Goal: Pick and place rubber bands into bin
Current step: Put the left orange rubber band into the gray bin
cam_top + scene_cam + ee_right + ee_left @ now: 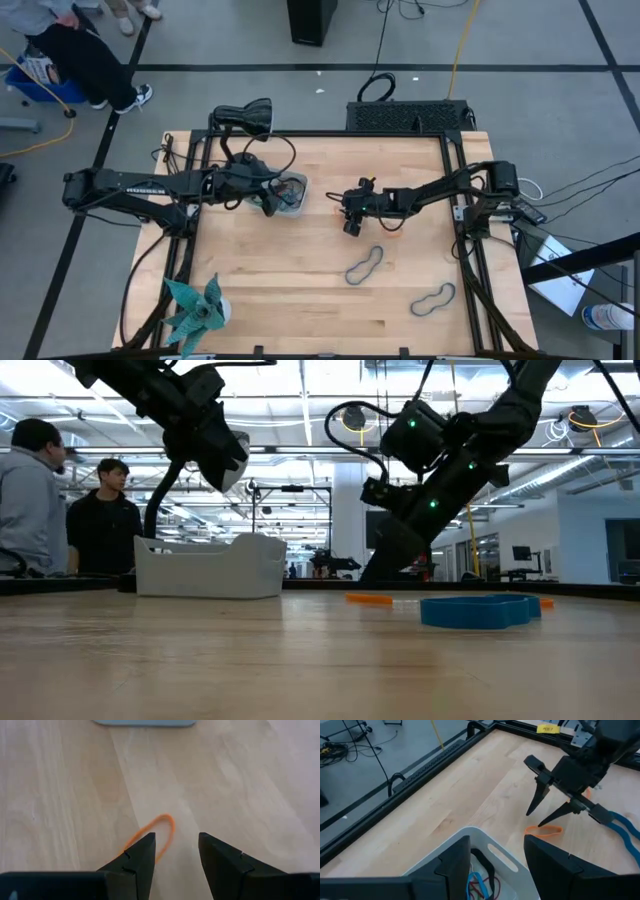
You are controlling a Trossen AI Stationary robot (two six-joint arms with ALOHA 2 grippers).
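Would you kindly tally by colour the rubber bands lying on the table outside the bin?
Blue rubber bands: 2
Orange rubber bands: 2
Total: 4, others already in the bin.

1. White lettering runs along the left arm point(130, 186) in the high view, too small to make out.
2. A yellow label point(547, 728) sits on the table frame in the left wrist view; its print can't be read.
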